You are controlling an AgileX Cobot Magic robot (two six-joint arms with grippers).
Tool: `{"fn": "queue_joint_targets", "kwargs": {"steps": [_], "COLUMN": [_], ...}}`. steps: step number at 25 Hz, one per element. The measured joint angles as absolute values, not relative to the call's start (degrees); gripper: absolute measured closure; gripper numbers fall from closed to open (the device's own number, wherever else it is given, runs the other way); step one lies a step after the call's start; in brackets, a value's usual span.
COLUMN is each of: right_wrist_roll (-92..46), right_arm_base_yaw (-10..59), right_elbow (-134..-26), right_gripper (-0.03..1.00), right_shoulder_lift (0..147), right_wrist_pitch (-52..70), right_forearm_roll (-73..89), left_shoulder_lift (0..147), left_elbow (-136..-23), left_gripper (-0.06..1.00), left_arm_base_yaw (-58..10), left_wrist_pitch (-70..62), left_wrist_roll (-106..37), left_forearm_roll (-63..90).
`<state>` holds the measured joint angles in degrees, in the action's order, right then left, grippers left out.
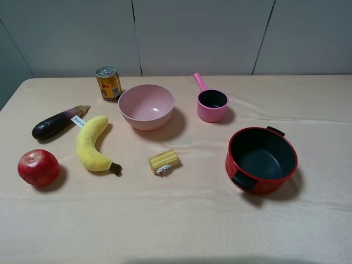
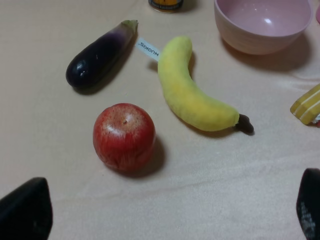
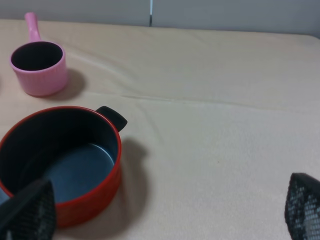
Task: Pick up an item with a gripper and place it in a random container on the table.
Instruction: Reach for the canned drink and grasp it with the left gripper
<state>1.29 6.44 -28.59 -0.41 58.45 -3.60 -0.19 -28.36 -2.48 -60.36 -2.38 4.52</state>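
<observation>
- The desk (image 1: 181,220) is covered in a beige-peach cloth and carries everything else.
- The red pot (image 1: 269,186) stands on the right side, towards the near edge. Its inside is dark and empty, and it has two black side handles.
- The pink bowl (image 1: 144,122) sits upright around the middle of the far half, and it is empty.
- The yellow banana (image 1: 91,144) lies curved on the left, its dark stem end pointing towards the middle. A white tag (image 2: 149,49) lies between its other end and the eggplant.
- The dark purple eggplant (image 1: 52,125) lies slantwise just left of the banana.
- The red apple (image 1: 38,168) rests near the left edge, in front of the eggplant.
- The pink saucepan (image 1: 212,114) stands right of the bowl, its long handle pointing away to the far side.
- The orange-yellow can (image 1: 109,83) stands upright at the far side, just left of the bowl and apart from it. It is well apart from the red pot and is not held.
- The yellow ridged block (image 1: 164,161) lies in front of the bowl.
- The left tool (image 2: 167,210) hangs in the air short of the apple with its fingers spread wide, holding nothing.
- The right tool (image 3: 165,210) is likewise spread and empty, beside the red pot.
</observation>
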Motion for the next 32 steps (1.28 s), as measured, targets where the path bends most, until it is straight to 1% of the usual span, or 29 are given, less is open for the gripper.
{"fn": "queue_joint_targets", "kwargs": {"steps": [32], "right_wrist_roll": [1.3], "right_arm_base_yaw": [6.4], "right_elbow": [-28.6], "right_gripper": [0.27], "right_shoulder_lift": [-0.4], "right_wrist_pitch": [58.5], "right_forearm_roll": [-3.6], "left_shoulder_lift": [-0.2], "left_elbow": [-28.4], "left_gripper": [-0.05], "left_arm_base_yaw": [-2.5], "left_wrist_pitch": [-60.4], "left_wrist_roll": [-2.4], "left_forearm_roll": [4.5]}}
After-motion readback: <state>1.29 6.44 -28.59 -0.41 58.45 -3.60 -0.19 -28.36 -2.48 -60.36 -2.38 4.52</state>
